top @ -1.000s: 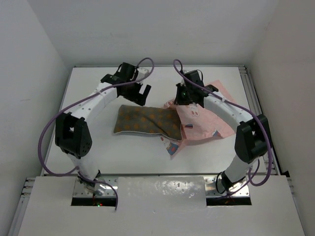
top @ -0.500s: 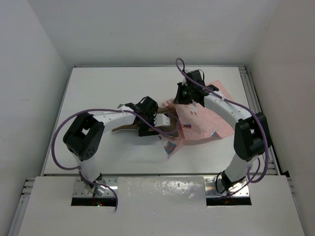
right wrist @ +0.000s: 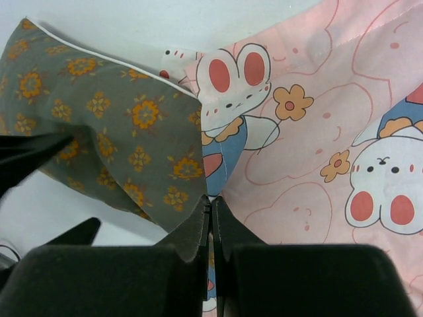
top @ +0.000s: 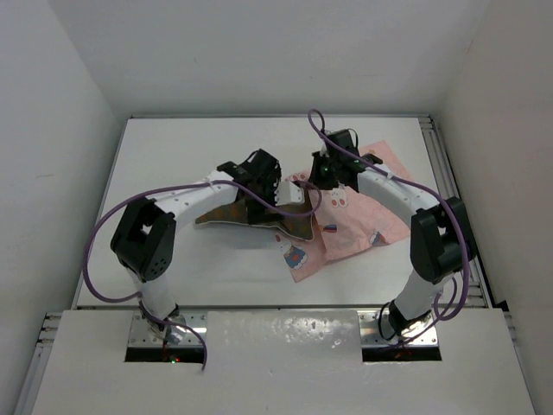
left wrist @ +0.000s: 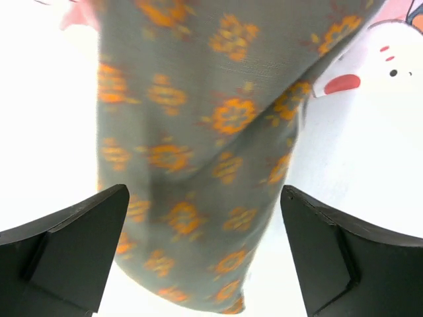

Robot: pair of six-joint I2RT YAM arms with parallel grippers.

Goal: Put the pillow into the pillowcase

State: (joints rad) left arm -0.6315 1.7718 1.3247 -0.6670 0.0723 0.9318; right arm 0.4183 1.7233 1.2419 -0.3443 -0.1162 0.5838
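The white desk carried two cloth things, side by side across its middle. The pink bunny-print pillowcase lay rumpled on the right half, with one corner pointing to the near edge and another to the far right corner. The brown pillow with small orange flowers lay just left of it, its right end meeting the pillowcase's open edge. Whether the pillow rested fully flat could not be told. A metal rail ran along the desk's right edge.

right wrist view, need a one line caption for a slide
Right gripper pinches the edge of the light-pink bunny-print pillowcase beside the brown orange-flowered pillow.
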